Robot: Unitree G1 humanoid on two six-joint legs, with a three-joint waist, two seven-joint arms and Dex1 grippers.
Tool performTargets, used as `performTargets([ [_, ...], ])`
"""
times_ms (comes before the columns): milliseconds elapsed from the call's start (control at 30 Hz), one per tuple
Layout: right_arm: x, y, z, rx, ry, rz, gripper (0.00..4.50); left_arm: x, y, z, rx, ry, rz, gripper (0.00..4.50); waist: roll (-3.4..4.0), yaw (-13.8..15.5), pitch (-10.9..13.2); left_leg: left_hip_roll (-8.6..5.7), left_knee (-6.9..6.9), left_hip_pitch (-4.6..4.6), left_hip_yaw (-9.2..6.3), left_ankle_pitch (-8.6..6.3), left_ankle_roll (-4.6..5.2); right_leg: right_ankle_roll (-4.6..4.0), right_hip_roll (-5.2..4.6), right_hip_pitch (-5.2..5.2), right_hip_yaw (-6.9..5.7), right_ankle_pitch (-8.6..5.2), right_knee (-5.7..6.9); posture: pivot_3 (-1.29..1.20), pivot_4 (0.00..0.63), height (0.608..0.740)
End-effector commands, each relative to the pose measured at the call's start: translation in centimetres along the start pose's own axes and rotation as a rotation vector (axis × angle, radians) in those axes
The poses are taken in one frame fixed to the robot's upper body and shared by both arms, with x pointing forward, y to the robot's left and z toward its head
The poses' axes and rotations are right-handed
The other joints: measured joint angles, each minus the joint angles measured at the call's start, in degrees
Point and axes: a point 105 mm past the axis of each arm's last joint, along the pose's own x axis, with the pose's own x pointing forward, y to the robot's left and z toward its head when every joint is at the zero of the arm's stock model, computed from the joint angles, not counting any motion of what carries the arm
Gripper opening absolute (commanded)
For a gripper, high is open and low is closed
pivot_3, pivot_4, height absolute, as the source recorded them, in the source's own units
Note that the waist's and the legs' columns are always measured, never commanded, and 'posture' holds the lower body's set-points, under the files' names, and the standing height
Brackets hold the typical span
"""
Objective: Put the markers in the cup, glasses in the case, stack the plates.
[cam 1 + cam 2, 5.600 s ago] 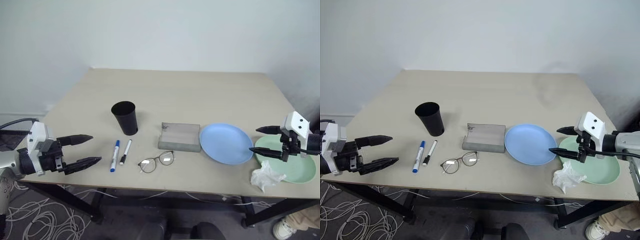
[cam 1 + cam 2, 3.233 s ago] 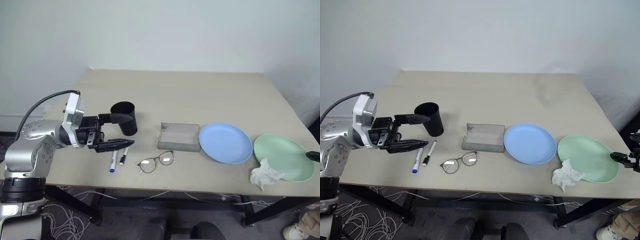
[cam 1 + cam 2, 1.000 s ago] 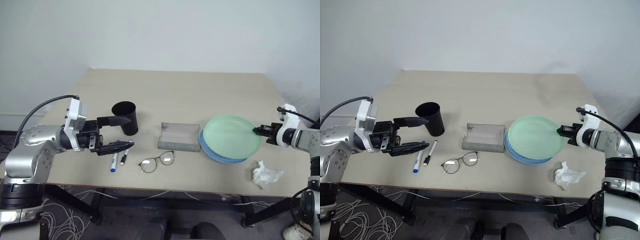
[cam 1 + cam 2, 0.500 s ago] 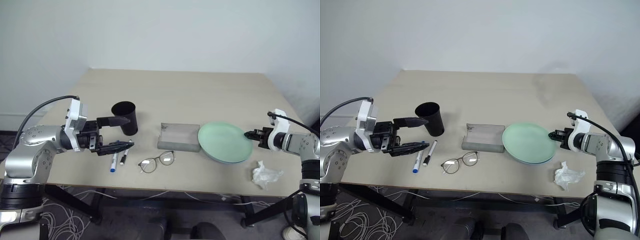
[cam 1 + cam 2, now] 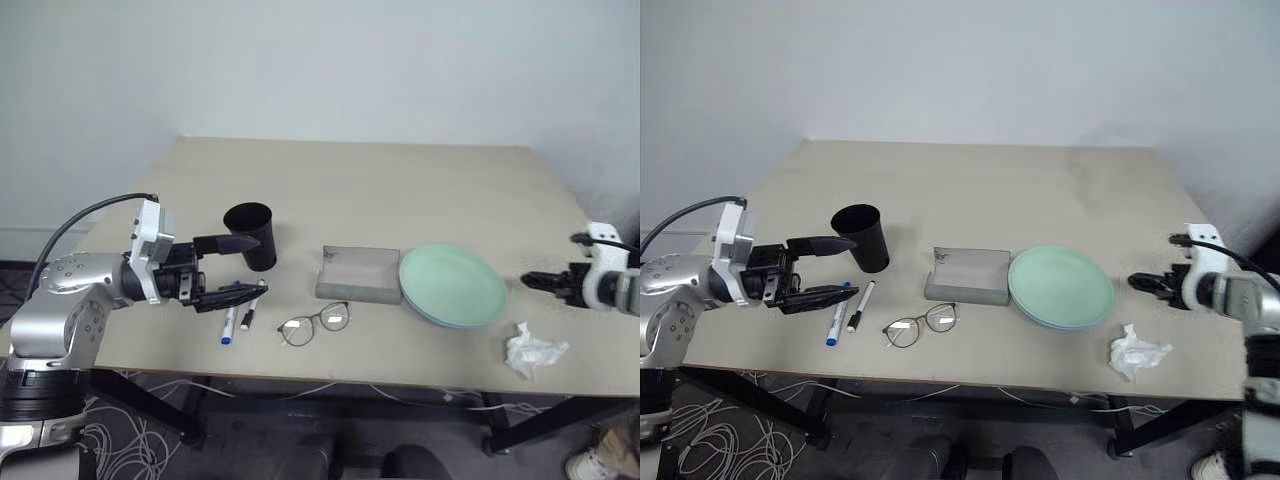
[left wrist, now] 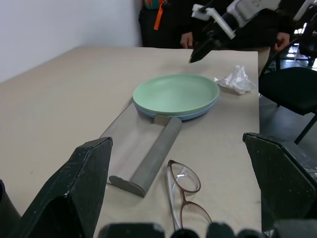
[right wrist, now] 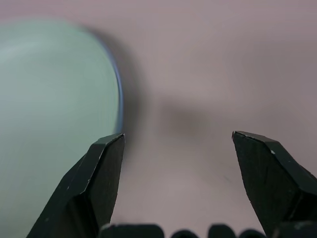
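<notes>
Two plates [image 5: 452, 285] sit stacked just right of the grey case [image 5: 359, 272], mint over blue. Left of the case lie the glasses [image 5: 313, 323], which look thin-wired and fragile, best pinched at the bridge. Beyond them are the markers [image 5: 240, 308] and cup [image 5: 249, 235]. Both the left gripper [image 5: 226, 268] and the right gripper [image 5: 1149, 285] gape empty.

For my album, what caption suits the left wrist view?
Mint green plate stacked on the blue plate, beyond the grey case and glasses.

Matt plastic plates [image 5: 452, 285], felt-like grey case [image 5: 359, 273], matt black cup [image 5: 250, 235]
</notes>
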Motion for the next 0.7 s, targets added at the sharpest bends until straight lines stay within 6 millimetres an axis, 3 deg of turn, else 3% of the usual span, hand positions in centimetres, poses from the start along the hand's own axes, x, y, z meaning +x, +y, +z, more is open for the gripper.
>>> performTargets([
  [33, -1.9, 2.9, 0.1, -0.176, 0.006, 0.189, 3.74, -0.4, 0.1, 1.1, 0.054, -0.014, 0.009, 4.50, 0.00, -0.05, 0.00, 0.01, -0.01, 0.00, 0.00, -0.02, 0.03, 0.03, 0.00, 0.01, 0.00, -0.01, -0.02, 0.00, 0.000, 0.709],
  [200, -3.5, 3.8, -0.4, -0.205, 0.016, 0.272, 3.74, -0.3, 0.1, 1.0, 0.051, -0.012, 0.005, 4.50, 0.00, -0.82, 0.01, 0.02, 0.03, 0.01, 0.03, -0.06, 0.08, 0.29, -0.01, 0.02, 0.09, -0.15, -0.04, 0.00, 0.000, 0.709],
  [333, -3.9, 5.9, -1.3, -0.296, 0.043, 0.371, 3.74, -0.2, 0.2, 0.8, 0.050, -0.010, 0.001, 4.50, -0.04, -0.73, 0.03, 0.02, 0.02, 0.01, 0.02, -0.07, 0.09, 0.35, -0.05, 0.03, 0.08, -0.15, -0.07, 0.00, 0.000, 0.709],
  [700, -2.5, 7.1, -4.6, -0.539, 0.189, 0.384, 3.74, -0.3, 0.0, 0.7, 0.048, -0.008, 0.008, 4.50, -0.04, -0.02, 0.01, 0.02, -0.14, -0.11, 0.05, -0.19, 0.25, 0.15, -0.05, 0.04, 0.08, 0.05, -0.63, 0.00, 0.000, 0.709],
])
